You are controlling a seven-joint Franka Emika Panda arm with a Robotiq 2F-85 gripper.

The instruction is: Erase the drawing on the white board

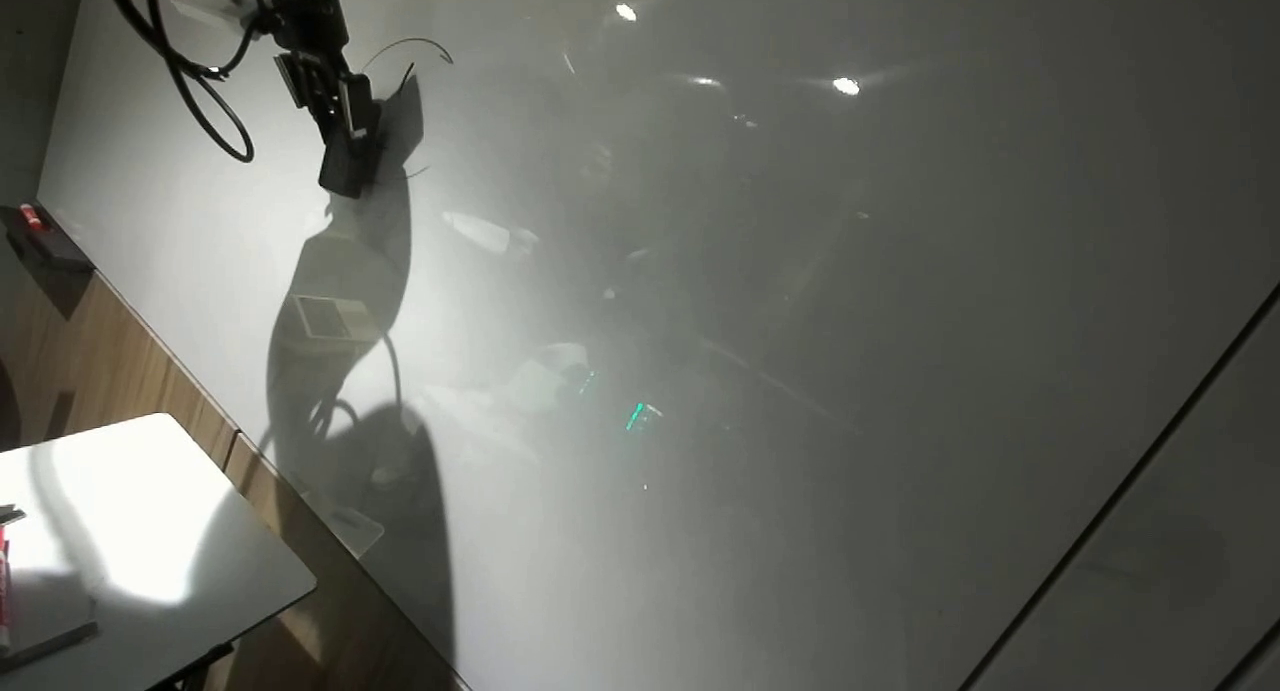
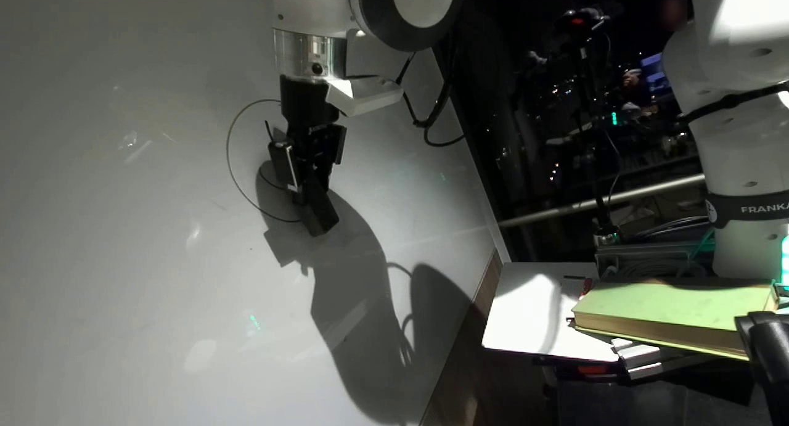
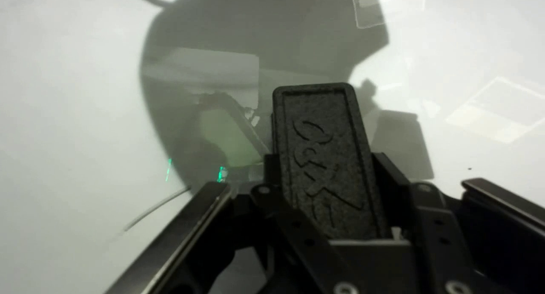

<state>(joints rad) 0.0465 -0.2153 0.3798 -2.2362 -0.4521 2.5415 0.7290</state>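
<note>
I've got the hand clamped on the dark eraser, and there, on the white board, the drawing curves, partly hidden behind the hand in an exterior view!

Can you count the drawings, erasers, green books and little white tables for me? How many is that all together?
Drawing on the white board: 1
Eraser in the gripper: 1
Green book: 1
Little white table: 1
Total: 4
</note>
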